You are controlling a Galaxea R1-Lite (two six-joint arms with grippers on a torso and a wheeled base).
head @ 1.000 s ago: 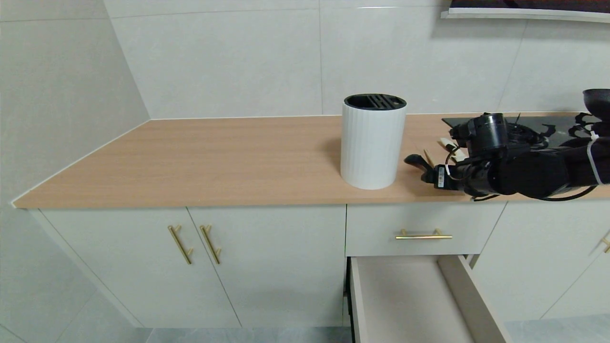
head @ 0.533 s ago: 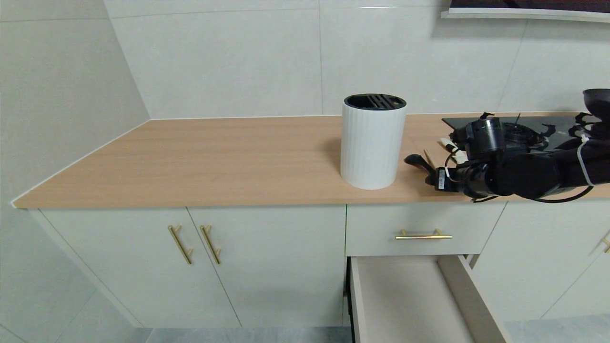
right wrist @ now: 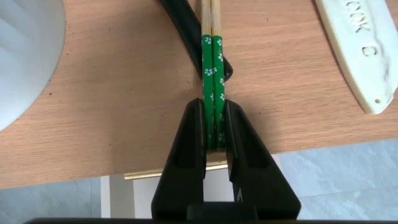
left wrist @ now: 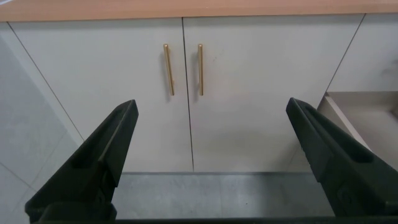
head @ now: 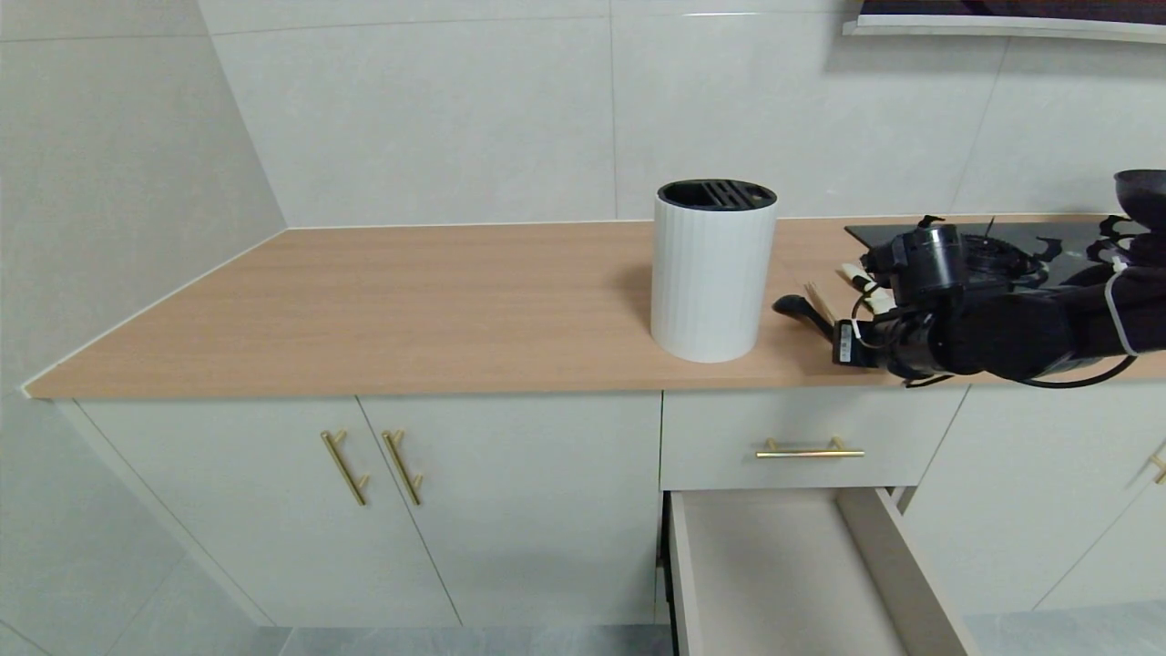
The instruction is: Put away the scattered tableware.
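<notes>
A: Where are the chopsticks [right wrist: 213, 74]?

B: On the counter [head: 410, 301], just right of the white holder [head: 713, 270] and near the front edge. Their green, flower-printed ends point toward that edge. The bare wooden lengths run back alongside the holder.

A: And the right gripper [right wrist: 214, 134]?

B: It is pinching those green ends, with one finger pressed against each side of the pair. The two sticks lie side by side between the fingers. I cannot tell whether they are lifted off the wood.

A: How does the right arm [head: 1011, 333] sit?

B: It comes in from the right of the holder, low and nearly level along the counter's front edge. The gripper end points toward the holder.

A: What else lies close by?

B: A black handle [right wrist: 180, 31] lies to the right of the holder and passes under the chopsticks. A white ceramic piece [right wrist: 357, 56] lies farther right of the holder, apart from the sticks.

A: And the left gripper [left wrist: 211, 109]?

B: Its fingers are spread wide with nothing between them. It is held down below counter height and faces the two cupboard doors [left wrist: 186, 93] with gold handles, which are below and left of the holder.

A: The drawer [head: 774, 565]?

B: It is below the holder, slightly to the right, and pulled open.
</notes>
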